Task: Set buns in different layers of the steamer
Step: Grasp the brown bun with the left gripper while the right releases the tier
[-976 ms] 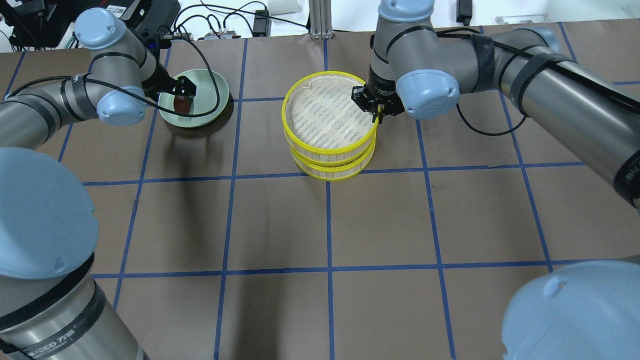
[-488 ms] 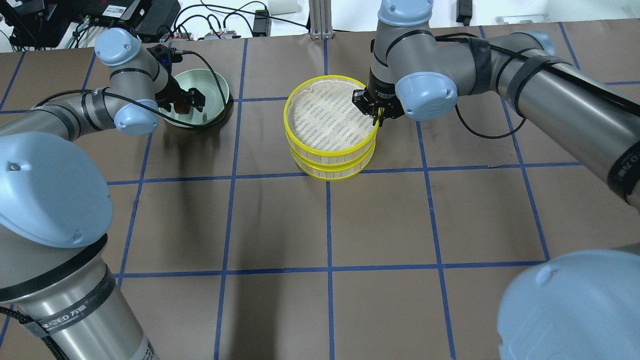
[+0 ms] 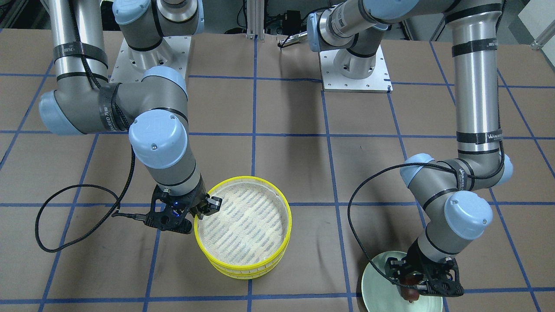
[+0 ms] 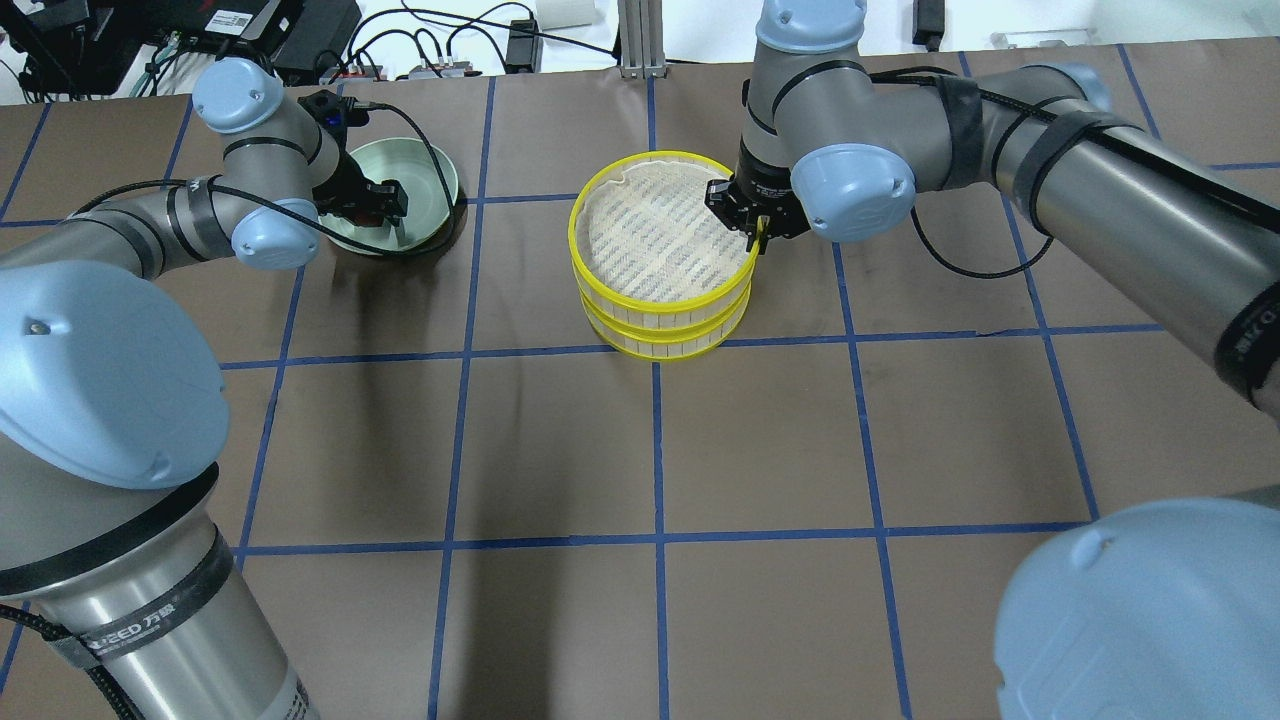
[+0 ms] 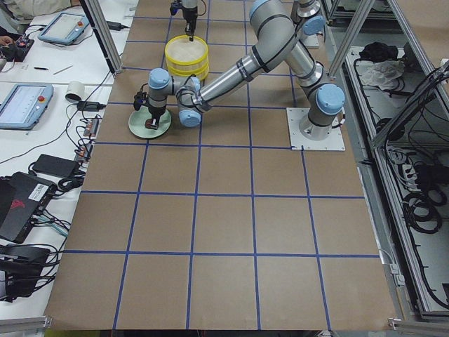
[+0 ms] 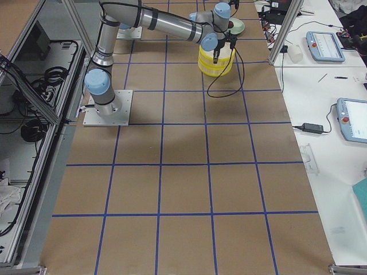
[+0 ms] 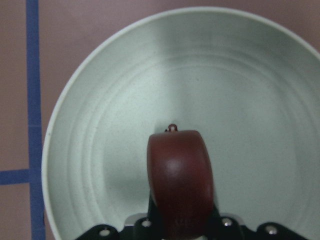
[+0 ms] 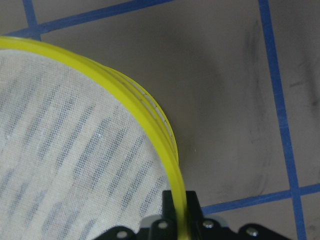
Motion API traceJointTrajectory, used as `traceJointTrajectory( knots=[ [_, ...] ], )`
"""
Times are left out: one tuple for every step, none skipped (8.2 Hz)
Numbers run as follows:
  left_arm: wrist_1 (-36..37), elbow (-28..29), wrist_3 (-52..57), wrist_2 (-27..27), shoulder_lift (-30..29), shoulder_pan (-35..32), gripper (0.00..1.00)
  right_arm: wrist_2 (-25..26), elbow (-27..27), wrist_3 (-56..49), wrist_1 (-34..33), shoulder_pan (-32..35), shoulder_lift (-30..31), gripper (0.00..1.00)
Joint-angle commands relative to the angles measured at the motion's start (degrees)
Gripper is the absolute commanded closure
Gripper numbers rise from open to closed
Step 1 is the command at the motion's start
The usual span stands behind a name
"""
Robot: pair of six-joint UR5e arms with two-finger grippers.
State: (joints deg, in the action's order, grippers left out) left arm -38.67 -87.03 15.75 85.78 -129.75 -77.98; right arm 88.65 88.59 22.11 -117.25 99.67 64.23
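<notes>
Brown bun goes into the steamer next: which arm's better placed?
Left. The left pincer is closing on the brown bun over the green plate. The right pincer is clamped on the top tray's yellow rim, so it is occupied.
</notes>
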Motion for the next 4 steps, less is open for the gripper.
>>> traceJointTrajectory(
  knots=[
    [-3.06,0.02,-0.63,-0.09,3.09,-0.15,1.00,-0.23,0.09,0.39,0.00,0.00,-0.07,0.90],
    [-4.73,0.02,-0.81,-0.09,4.84,-0.41,1.00,-0.23,0.09,0.39,-0.09,0.00,-0.15,0.76],
    [-7.10,0.02,-1.25,0.09,7.04,-1.37,1.00,-0.23,0.09,0.39,-0.09,0.00,-0.15,0.71],
    [-8.95,0.02,-4.38,0.17,9.23,-2.77,1.00,-0.32,0.09,0.48,-0.09,0.00,-0.15,0.64]
  ],
)
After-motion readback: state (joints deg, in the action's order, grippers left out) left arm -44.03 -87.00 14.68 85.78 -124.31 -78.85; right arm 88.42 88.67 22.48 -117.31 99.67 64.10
